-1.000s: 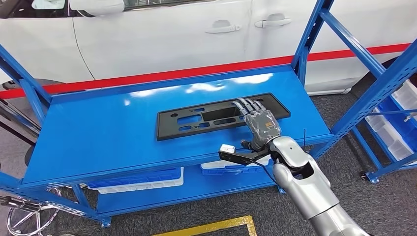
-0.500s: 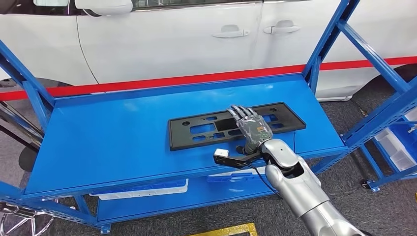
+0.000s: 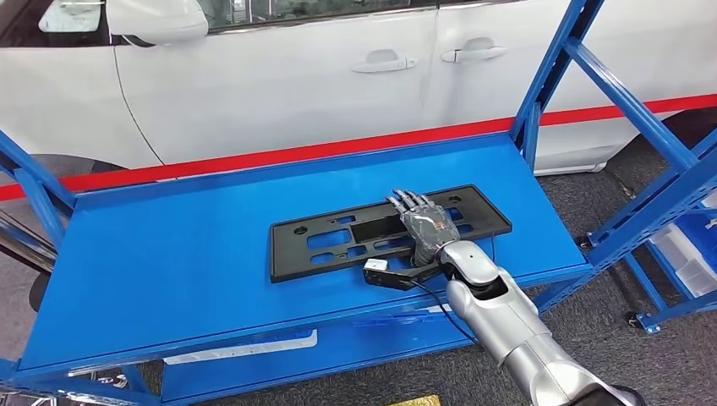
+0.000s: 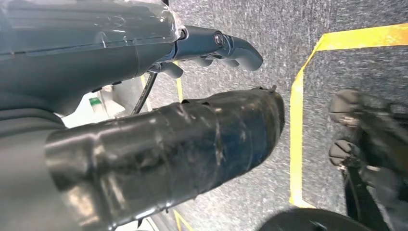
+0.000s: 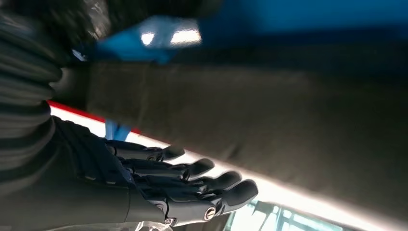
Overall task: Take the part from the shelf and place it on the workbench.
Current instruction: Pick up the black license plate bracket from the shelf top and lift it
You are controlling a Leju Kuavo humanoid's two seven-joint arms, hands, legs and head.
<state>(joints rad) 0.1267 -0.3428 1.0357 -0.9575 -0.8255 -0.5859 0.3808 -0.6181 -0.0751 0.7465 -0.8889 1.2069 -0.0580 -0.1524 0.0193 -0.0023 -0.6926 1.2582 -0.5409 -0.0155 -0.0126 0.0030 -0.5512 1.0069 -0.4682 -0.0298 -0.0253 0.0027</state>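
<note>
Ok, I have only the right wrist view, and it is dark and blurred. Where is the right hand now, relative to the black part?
Observer: The head view shows the right hand above the black part, fingers stretched flat across it just right of its middle, closed on nothing.
Operator: And where does the part lie?
Observer: Flat on the blue shelf, top level, near the front edge.
Operator: What about the left hand?
Observer: The left hand hangs over grey floor with a yellow line, holding nothing.
</note>
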